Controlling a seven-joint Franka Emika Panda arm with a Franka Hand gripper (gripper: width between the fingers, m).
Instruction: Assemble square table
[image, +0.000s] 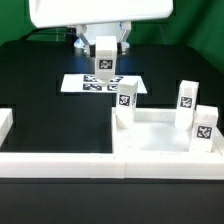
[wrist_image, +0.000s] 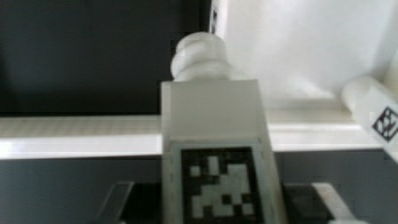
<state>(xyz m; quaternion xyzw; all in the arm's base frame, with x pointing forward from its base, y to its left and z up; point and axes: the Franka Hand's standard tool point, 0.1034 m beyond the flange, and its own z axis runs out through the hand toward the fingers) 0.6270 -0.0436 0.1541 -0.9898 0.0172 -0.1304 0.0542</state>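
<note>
- One big white square tabletop (image: 160, 140) with a raised rim.
- Four small white tagged block legs: one (image: 103, 56) held up, three (image: 126, 96) (image: 186, 99) (image: 205, 127) on the tabletop.
- One flat white marker board (image: 85, 83).

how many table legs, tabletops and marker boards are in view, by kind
legs: 4 (held leg in the gripper; standing legs at the tabletop)
tabletop: 1
marker board: 1
total: 6
</note>
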